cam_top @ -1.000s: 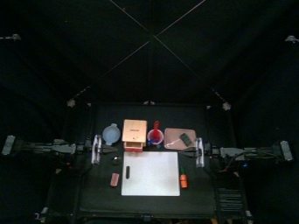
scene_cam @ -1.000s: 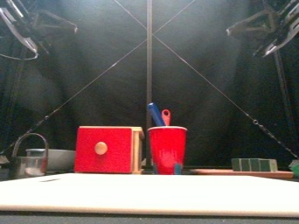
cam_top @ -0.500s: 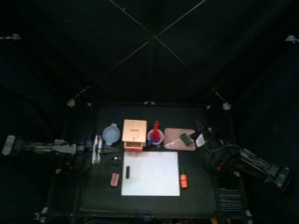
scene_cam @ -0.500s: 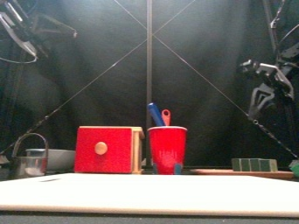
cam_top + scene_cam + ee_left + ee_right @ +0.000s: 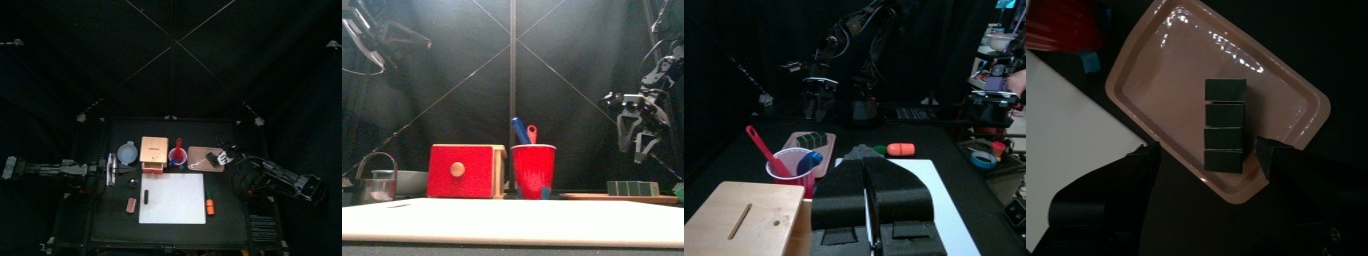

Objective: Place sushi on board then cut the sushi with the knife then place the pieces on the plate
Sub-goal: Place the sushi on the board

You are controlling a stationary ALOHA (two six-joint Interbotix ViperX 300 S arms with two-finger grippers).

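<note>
The sushi roll [image 5: 1224, 125], a row of dark green blocks, lies on the pink tray [image 5: 1180, 60] at the table's back right. It also shows as the sushi roll [image 5: 211, 159] from above and the sushi roll [image 5: 631, 187] from the front. My right gripper [image 5: 643, 152] hangs open above it, and the right wrist view shows a jaw on each side of the roll, not touching it. The red cup [image 5: 533, 171] holds a blue knife [image 5: 519, 130] and a red knife [image 5: 531, 133]. The white board [image 5: 174, 198] lies at the front centre. My left gripper [image 5: 110, 170] rests shut at the left.
A wooden box [image 5: 154, 153] with a red drawer front [image 5: 466, 171] stands left of the cup. A blue-grey bowl [image 5: 127, 153] and a metal cutter [image 5: 378, 182] sit further left. An orange toy [image 5: 210, 207] and a reddish toy [image 5: 131, 204] flank the board.
My right arm has swung in from its rest at the right edge to above the pink tray, and its jaws have gone from shut to open. The left arm has not moved.
</note>
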